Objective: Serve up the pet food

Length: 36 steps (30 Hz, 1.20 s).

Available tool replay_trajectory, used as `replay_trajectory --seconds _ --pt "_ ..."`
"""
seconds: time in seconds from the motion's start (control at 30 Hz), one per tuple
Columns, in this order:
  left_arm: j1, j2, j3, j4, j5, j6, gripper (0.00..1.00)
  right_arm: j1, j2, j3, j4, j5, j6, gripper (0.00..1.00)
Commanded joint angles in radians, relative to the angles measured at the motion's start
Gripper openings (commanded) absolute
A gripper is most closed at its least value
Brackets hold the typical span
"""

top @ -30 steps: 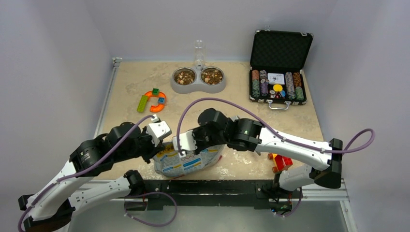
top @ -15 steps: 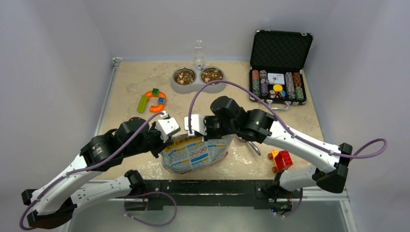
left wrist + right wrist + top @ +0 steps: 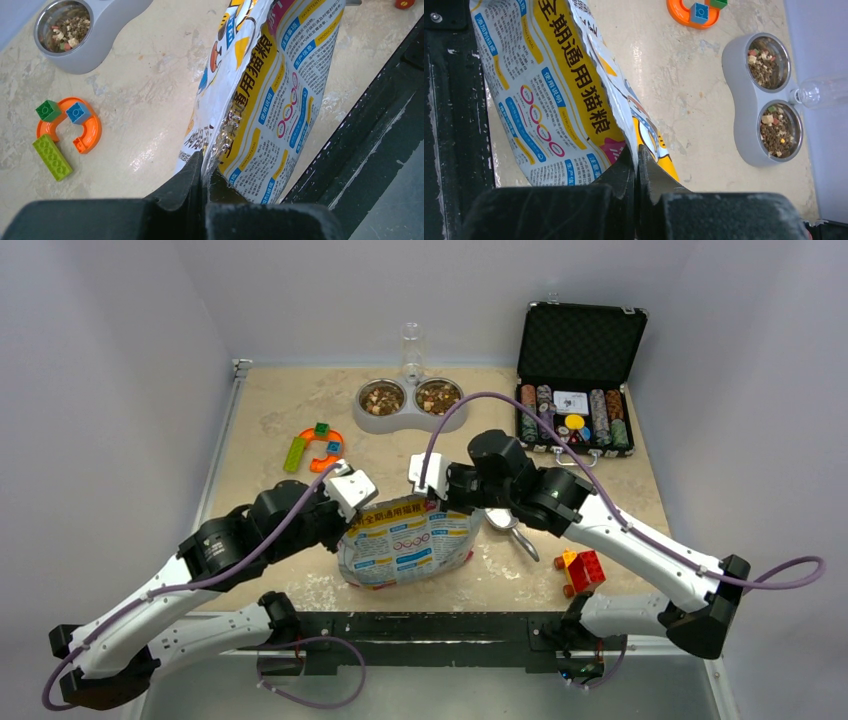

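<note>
Two pinches: left fingers [image 3: 186, 182] clamped on foil bag [image 3: 405, 540] top edge; right fingers [image 3: 620, 172] likewise.

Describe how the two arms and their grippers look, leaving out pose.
Both the left arm and right arm have white link shells joined by chunky black round joint housings. A purple cable loops along each. The left gripper and right gripper have white bodies and matte black wedge-shaped fingers.

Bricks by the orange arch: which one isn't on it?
The long lime-green brick: it lies flat on the table beside the orange arch, while the dark-green brick and the blue brick sit on the arch.
</note>
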Motion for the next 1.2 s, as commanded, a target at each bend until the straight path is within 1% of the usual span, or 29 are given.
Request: replay_trajectory --seconds 0.0,0.17,0.23,0.33,0.43,0.5,0.53,0.57,0.6,0.63,0.67,0.7,0.77,0.8,0.9,0.93,1.03,1.13,1.17 --pt "0.020 -0.129 0.013 -0.093 -0.194 0.047 0.00 -0.137 -0.096 -0.022 -0.097 0.364 -0.048 0.00" --pt "0.020 -0.150 0.005 -0.119 -0.192 0.106 0.00 -0.183 -0.121 -0.037 -0.107 0.376 -0.098 0.00" --pt "0.020 -0.149 0.006 -0.127 -0.197 0.125 0.00 -0.191 -0.141 -0.040 -0.108 0.363 -0.119 0.00" --pt "0.020 -0.147 0.011 -0.132 -0.199 0.141 0.00 -0.199 -0.154 -0.043 -0.118 0.381 -0.125 0.00" --pt "0.019 -0.152 0.018 -0.128 -0.160 0.135 0.00 -0.199 -0.167 -0.037 -0.148 0.312 -0.105 0.00" --pt "0.020 -0.157 0.018 -0.124 -0.126 0.125 0.00 -0.199 -0.175 -0.027 -0.155 0.292 -0.071 0.00" --pt "0.020 -0.158 0.018 -0.125 -0.111 0.119 0.00 -0.199 -0.178 -0.012 -0.161 0.287 -0.050 0.07" --pt "0.020 -0.160 0.018 -0.125 -0.099 0.112 0.00 -0.199 -0.183 0.001 -0.164 0.281 -0.032 0.21" --pt "0.020 -0.163 0.019 -0.124 -0.088 0.107 0.00 -0.199 -0.192 0.009 -0.162 0.268 -0.012 0.41" --pt "0.019 -0.165 0.021 -0.120 -0.078 0.102 0.00 -0.200 -0.204 0.011 -0.154 0.250 0.008 0.64" --pt "0.019 -0.167 0.020 -0.114 -0.065 0.098 0.00 -0.201 -0.223 0.001 -0.140 0.223 0.023 0.82" --pt "0.020 -0.169 0.021 -0.108 -0.051 0.095 0.00 -0.201 -0.246 -0.017 -0.111 0.198 0.041 0.91" --pt "0.020 -0.168 0.028 -0.099 -0.028 0.094 0.00 -0.207 -0.284 -0.052 -0.036 0.219 0.139 0.98" --pt "0.020 -0.166 0.031 -0.095 -0.025 0.094 0.00 -0.217 -0.303 -0.073 -0.003 0.219 0.181 0.99" --pt "0.020 -0.161 0.038 -0.093 -0.013 0.088 0.00 -0.237 -0.324 -0.087 0.010 0.070 0.235 0.99" --pt "0.020 -0.162 0.037 -0.091 -0.007 0.081 0.00 -0.251 -0.322 -0.088 0.022 0.010 0.274 0.98" --pt "0.020 -0.165 0.028 -0.082 0.003 0.059 0.00 -0.334 -0.302 -0.099 0.078 -0.263 0.345 0.93" --pt "0.020 -0.163 0.028 -0.088 -0.012 0.012 0.00 -0.415 -0.275 -0.142 0.165 -0.431 0.401 0.88" --pt "0.020 -0.164 0.026 -0.090 -0.019 -0.006 0.02 -0.436 -0.263 -0.150 0.184 -0.486 0.407 0.87"
